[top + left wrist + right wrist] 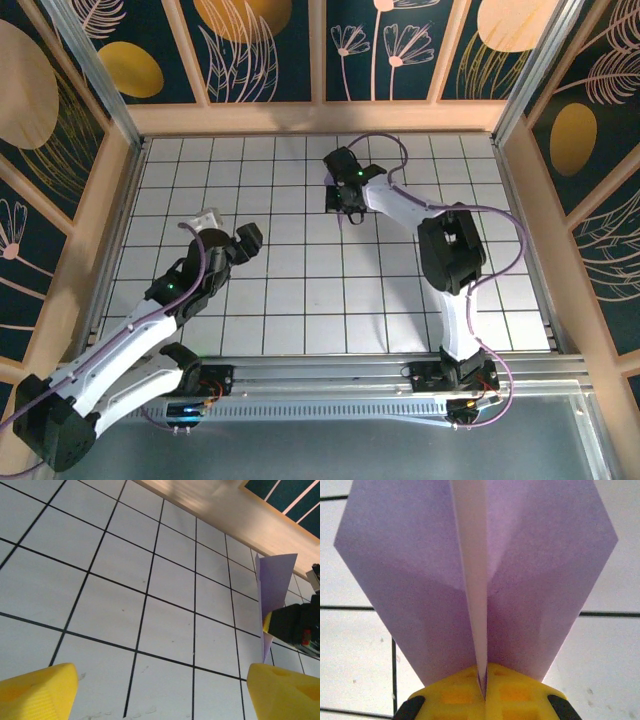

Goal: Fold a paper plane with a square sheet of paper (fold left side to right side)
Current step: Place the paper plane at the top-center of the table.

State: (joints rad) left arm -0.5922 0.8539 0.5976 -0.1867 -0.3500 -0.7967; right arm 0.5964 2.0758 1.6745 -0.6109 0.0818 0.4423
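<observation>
Firmly, the right claw (483, 692) pinches the lavender folded-paper plane (540, 580) by its ridge — long axis straight ahead, narrowing toward the claw — left claw (160, 692) wide, empty.

1. The bench (300, 300) is white, with thin black lines that make a grid of squares.
2. A wooden wall (320, 118) runs along its far edge and both sides.
3. A metal rail (330, 368) lies along the near edge.
4. Tiny dark specks (123, 611) dot some squares.
</observation>
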